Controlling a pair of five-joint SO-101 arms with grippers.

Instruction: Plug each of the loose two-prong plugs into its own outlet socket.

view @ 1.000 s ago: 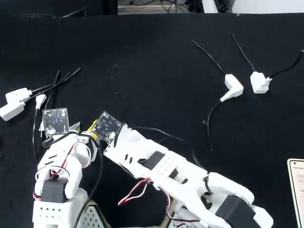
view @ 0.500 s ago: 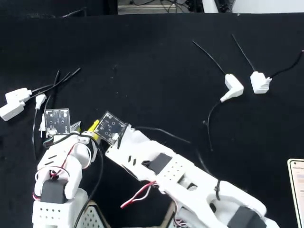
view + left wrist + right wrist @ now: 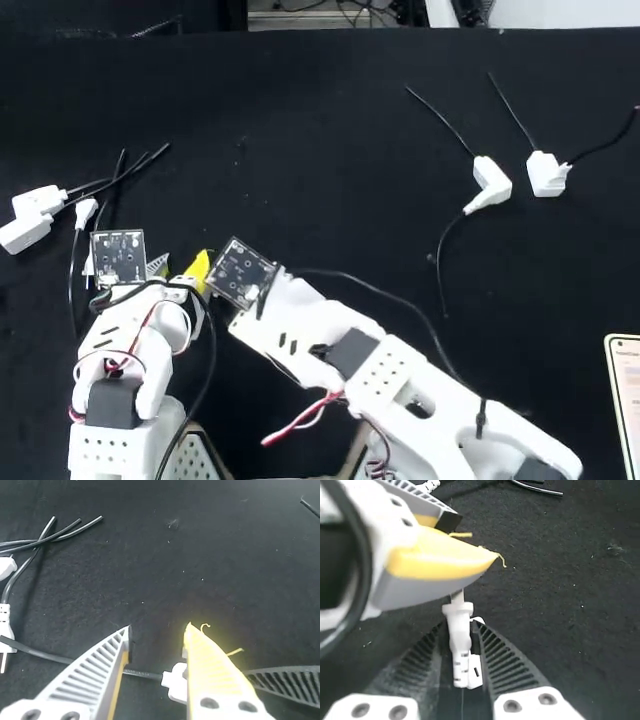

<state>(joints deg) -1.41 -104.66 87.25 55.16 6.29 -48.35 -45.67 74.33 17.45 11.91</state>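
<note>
Rightward and slightly back goes the right arm (image 3: 400, 380) since the earlier frame, its wrist drawing off from the left one. Now the left gripper (image 3: 158, 627) stands apart, astride the cord (image 3: 142, 673). Just beside the left gripper's yellow finger, the right gripper (image 3: 459, 624) is clamped on the plug (image 3: 461, 652). Best to hold that plug square and keep the cord from snagging. Far right, the white cord ends (image 3: 490, 182) lie apart, a plug seated in each.

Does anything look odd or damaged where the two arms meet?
Yes. Thin strands curl off the yellow finger of the left end effector, like fraying plastic, close to the white plug held by the right end effector.
</note>
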